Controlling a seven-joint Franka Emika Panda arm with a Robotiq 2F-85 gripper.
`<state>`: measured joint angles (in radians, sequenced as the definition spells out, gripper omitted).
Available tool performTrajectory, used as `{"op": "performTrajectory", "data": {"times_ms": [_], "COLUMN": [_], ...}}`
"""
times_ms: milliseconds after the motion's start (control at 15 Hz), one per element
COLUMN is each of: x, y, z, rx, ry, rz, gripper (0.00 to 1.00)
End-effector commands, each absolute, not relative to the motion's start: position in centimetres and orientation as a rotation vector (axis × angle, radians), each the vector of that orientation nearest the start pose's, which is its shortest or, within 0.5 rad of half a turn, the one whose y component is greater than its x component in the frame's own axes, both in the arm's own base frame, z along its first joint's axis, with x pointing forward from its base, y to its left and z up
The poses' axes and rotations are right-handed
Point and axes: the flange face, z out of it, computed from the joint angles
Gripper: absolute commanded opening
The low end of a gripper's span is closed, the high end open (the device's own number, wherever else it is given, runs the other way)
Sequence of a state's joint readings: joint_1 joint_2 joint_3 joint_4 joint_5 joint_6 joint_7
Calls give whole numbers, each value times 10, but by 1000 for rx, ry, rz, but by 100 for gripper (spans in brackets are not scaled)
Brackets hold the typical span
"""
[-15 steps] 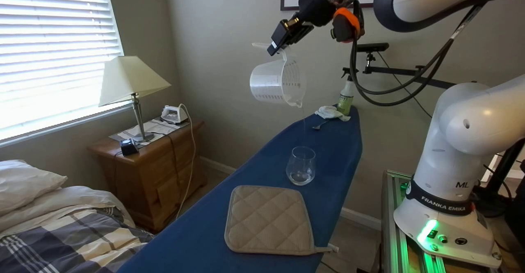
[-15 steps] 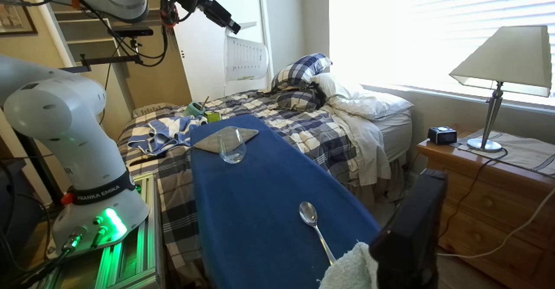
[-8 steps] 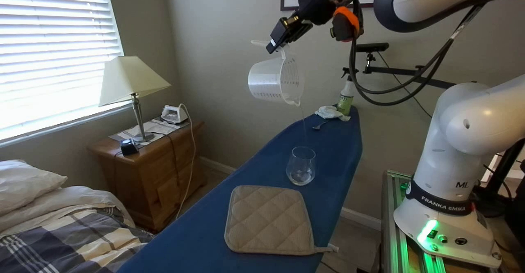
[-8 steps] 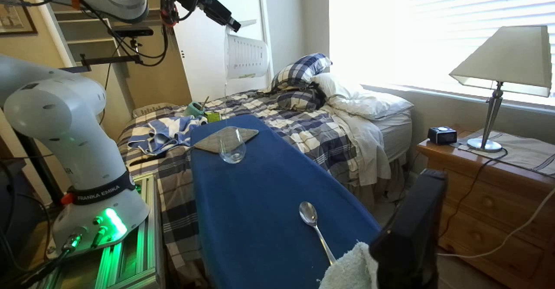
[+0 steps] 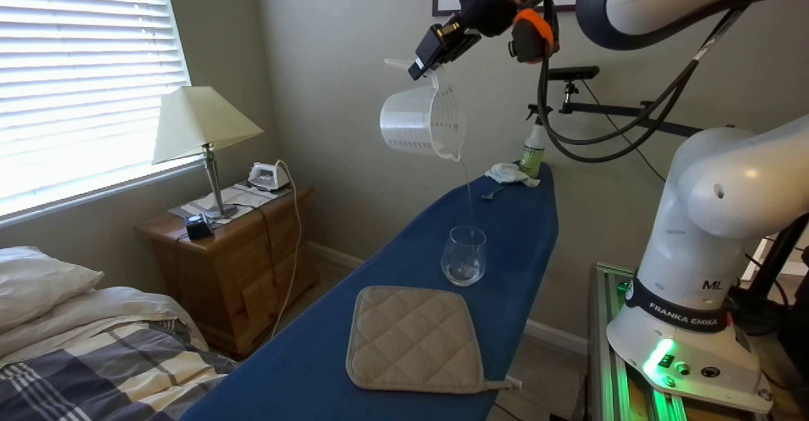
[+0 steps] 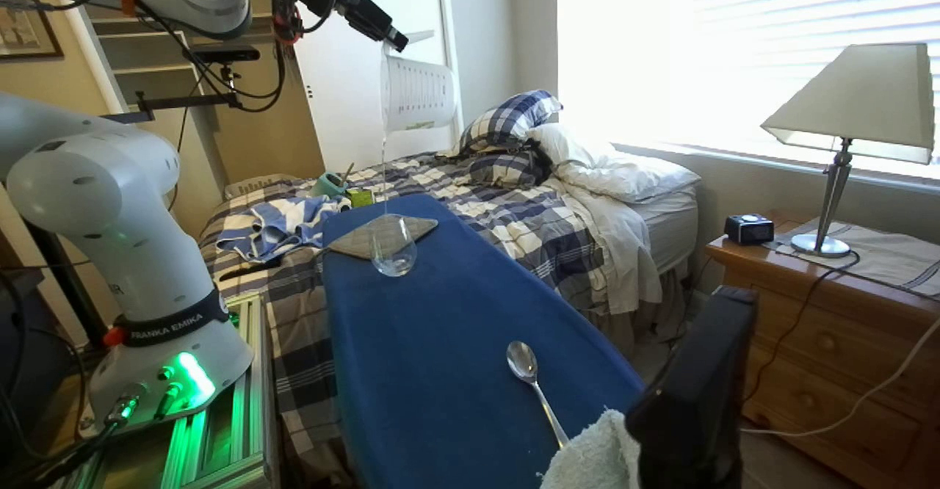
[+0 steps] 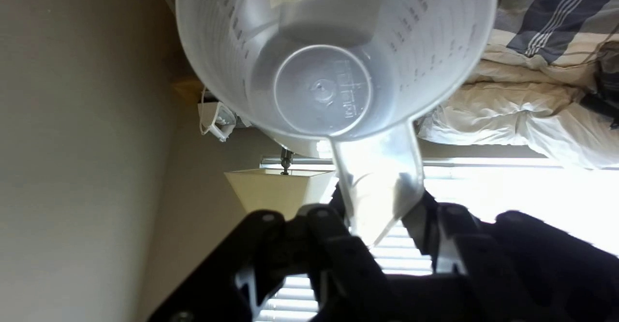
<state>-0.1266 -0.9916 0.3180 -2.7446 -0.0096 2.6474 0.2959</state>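
Note:
My gripper (image 5: 417,69) is shut on the handle of a clear plastic measuring jug (image 5: 411,121), high above a blue ironing board (image 5: 303,370). The jug is tipped on its side, spout down, and also shows in the other views (image 6: 422,96) (image 7: 323,90). In the wrist view the black fingers (image 7: 377,211) sit on either side of the handle. A thin stream of liquid (image 5: 469,193) falls from the spout into a stemless glass (image 5: 464,260). The glass stands upright with a little liquid at its bottom, and also shows here (image 6: 393,250).
A beige quilted pot holder (image 5: 414,342) lies beside the glass. A spoon (image 6: 523,363), a white cloth (image 5: 505,173) and a spray bottle (image 5: 533,155) are at the board's narrow end. A nightstand (image 5: 234,282) with a lamp (image 5: 205,121) and a bed (image 6: 507,217) stand alongside.
The jug and gripper have risen slightly and shifted a little to the left in an exterior view. The jug is tipped slightly more and the stream is easier to see. The glass has not moved.

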Motion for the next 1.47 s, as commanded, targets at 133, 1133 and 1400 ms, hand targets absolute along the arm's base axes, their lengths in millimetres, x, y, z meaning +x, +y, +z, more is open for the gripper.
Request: {"op": "performTrajectory", "data": {"times_ms": [133,1133,1400], "x": [310,312,312], "y": [85,98,101], "z": [580,573,572], "rx": [-2908,-2910,-2907], "ry": [132,121,124], "rz": [-1469,-1461,-1461], "gripper": [7,7,7]}}
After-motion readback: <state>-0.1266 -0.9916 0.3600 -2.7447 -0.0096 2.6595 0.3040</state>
